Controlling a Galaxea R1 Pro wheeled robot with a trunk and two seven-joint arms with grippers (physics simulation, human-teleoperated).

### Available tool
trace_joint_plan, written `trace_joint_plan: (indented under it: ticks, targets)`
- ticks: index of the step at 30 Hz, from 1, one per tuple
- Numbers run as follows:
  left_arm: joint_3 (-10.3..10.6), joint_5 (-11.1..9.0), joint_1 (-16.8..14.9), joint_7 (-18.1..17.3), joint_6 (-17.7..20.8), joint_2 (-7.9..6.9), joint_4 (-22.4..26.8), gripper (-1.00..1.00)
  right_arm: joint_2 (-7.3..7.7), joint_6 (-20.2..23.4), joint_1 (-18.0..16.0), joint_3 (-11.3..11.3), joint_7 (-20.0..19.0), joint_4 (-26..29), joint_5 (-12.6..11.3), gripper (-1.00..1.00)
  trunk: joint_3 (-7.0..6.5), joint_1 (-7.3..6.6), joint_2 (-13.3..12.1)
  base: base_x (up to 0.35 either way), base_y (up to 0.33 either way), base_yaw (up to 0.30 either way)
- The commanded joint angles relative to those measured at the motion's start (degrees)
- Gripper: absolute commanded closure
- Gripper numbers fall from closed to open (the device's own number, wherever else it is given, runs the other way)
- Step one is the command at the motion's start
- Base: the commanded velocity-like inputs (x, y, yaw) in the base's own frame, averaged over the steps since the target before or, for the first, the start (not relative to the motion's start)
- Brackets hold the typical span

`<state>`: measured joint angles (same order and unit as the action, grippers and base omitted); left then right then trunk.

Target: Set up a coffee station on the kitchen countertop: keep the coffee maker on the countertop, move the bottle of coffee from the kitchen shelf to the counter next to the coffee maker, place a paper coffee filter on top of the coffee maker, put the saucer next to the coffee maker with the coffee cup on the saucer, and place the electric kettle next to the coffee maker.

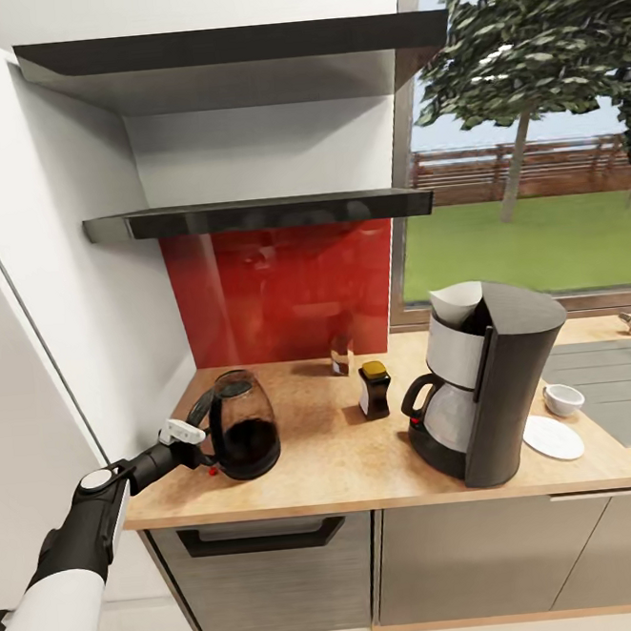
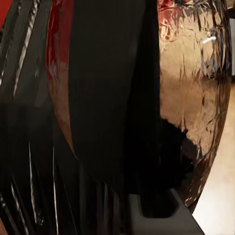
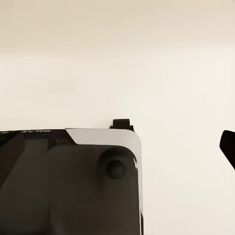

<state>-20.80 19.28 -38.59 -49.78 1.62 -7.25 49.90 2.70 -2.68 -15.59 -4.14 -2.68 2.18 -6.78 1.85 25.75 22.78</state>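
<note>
Kettle step in hand, I reckon. My L gripper (image 1: 205, 447) is at the kettle (image 1: 244, 425) handle, on the side away from the coffee maker (image 1: 489, 382). L wrist cam is jammed right up against it: black handle (image 2: 110, 93) across the frame, glass belly (image 2: 196, 98) behind. Can't tell how wide my fingers are, or if they're actually clamped on the handle; too close and dark to read. Head cam doesn't settle it either.

Kettle is upright on the counter (image 1: 329, 472), well apart from the coffee maker, near the wall end. Bottle (image 1: 374, 389) stands between kettle and maker, nearer the maker, already on the counter. Filter (image 1: 451, 302) looks seated in the top of the maker. Saucer (image 1: 553, 436) is just beside the maker on the sink (image 1: 629, 393) side, bare. Cup (image 1: 563, 398) sits on the counter beside the saucer, behind it, not on it. Shelf (image 1: 259, 213) above the kettle looks bare from here.

R wrist cam: pale surface plus dark robot bodywork, a dark fingertip (image 3: 227, 147) at the frame edge. R finger state: can't tell.

Next, as I judge it: confirm grip on the handle, lift or slide the kettle toward the maker w/o knocking the bottle, set it down close by. Then the cup still needs to go on the saucer. Risk: glass body is round, could swing on the handle.
</note>
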Motion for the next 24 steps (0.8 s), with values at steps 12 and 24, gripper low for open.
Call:
trace_joint_plan:
  ticks: [12,24]
  targets:
    - [-0.1,0.2,-0.7,-0.3,0.3,0.04,0.1,1.00,-0.04,-0.2,-0.1,-0.5,-0.2,-0.1,-0.6,-1.00,0.13,0.04,0.1,0.000,0.000,0.000]
    - [0.1,0.2,-0.9,-0.4,7.9,0.27,9.5,1.00,-0.07,-0.3,-0.1,-0.4,-0.2,0.0,-0.6,-1.00,0.13,0.04,0.1,0.000,0.000,0.000]
